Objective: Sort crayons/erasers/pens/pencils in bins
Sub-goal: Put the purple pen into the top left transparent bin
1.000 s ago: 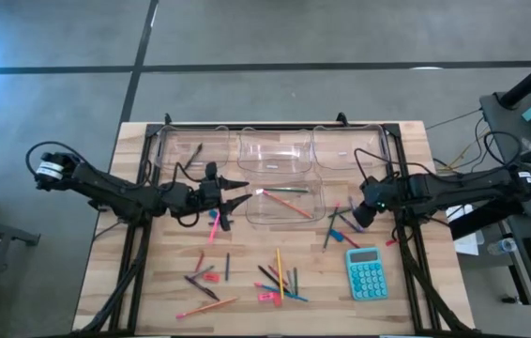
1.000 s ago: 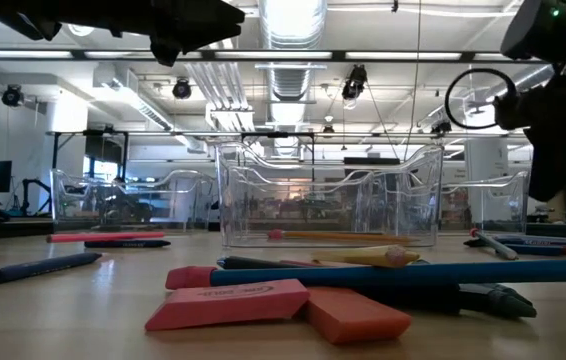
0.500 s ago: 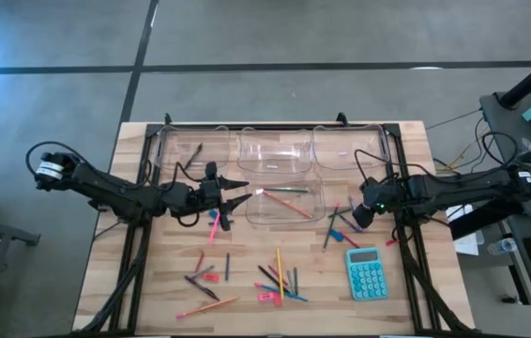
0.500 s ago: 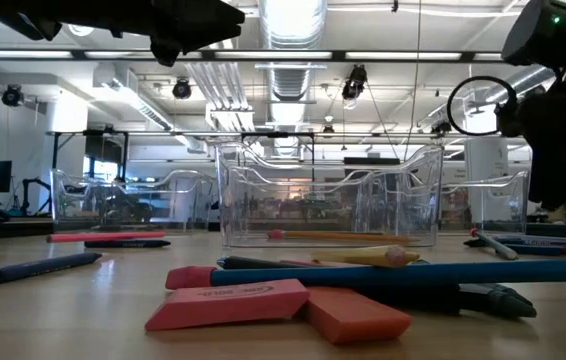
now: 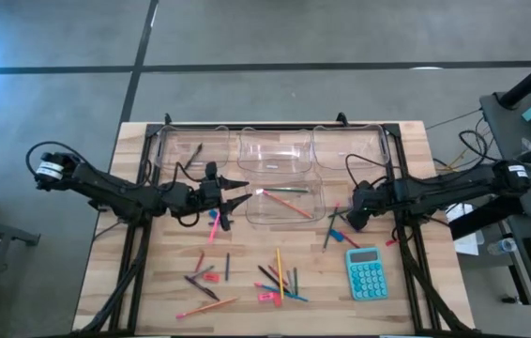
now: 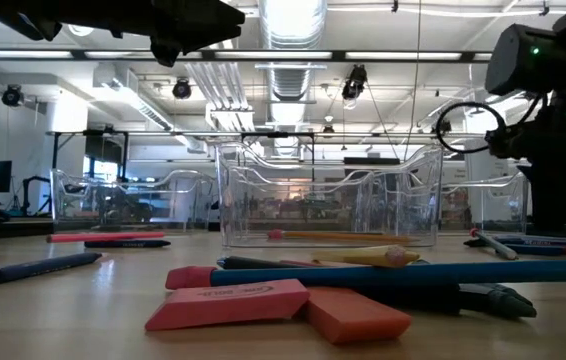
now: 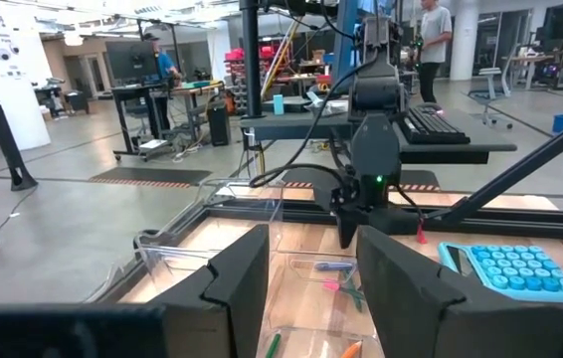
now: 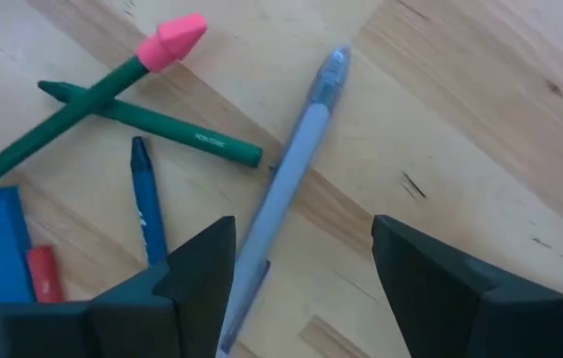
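Since a second ago the right gripper (image 5: 348,219) has lowered and opened its fingers partway; it hangs empty over a pale blue pen (image 8: 286,184) lying on the wooden table (image 5: 153,282) beside a green pencil with a pink eraser tip (image 8: 73,109). The left gripper (image 5: 237,192) hovers left of centre, jaws partly apart, holding nothing visible. Three clear plastic bins (image 5: 284,148) sit along the far edge and a fourth nearer the middle; the nearest one (image 5: 284,219) contains orange and green pencils (image 5: 289,199).

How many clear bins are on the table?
4: three bins in a row along the table's far edge, and one nearer the middle holding pencils.
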{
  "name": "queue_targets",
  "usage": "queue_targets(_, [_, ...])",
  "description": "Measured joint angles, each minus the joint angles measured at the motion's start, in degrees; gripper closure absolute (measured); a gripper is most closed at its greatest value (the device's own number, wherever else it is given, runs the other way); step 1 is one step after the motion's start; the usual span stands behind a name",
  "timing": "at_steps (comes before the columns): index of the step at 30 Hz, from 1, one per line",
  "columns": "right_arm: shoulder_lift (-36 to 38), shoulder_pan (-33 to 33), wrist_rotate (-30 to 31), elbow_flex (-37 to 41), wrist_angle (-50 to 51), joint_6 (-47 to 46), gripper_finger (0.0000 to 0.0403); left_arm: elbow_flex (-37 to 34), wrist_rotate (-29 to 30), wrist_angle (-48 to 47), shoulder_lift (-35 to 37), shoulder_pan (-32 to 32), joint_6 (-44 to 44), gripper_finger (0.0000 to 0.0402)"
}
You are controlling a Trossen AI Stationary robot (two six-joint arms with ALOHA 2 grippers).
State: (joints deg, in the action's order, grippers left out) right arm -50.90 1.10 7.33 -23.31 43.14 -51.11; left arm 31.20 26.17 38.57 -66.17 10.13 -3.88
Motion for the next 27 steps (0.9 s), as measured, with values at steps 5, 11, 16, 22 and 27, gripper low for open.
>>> queue_targets(5, [-2.44, 0.0, -0.32, 0.66, -0.74, -2.01, 0.0179, 0.0, 0.0, -0.02, 0.0, 0.0, 0.0, 0.0263])
queue_targets(11, [-3.2, 0.03, -1.33, 4.43, -3.46, -4.26, 0.0179, 0.0, 0.0, -0.02, -0.02, 0.0, 0.0, 0.0263])
queue_targets(16, [-1.99, 0.04, -1.66, 7.06, -3.49, -7.01, 0.0191, 0.0, 0.0, -0.03, -0.02, 0.0, 0.0, 0.0263])
queue_targets(22, [-1.08, 0.02, -1.66, 7.3, -1.38, -7.67, 0.0254, 0.0, 0.0, -0.04, -0.04, 0.0, 0.0, 0.0263])
queue_targets(27, [-1.38, 0.04, -4.57, 5.12, 0.8, -6.25, 0.0285, 0.0, 0.0, -0.02, -0.04, 0.0, 0.0, 0.0263])
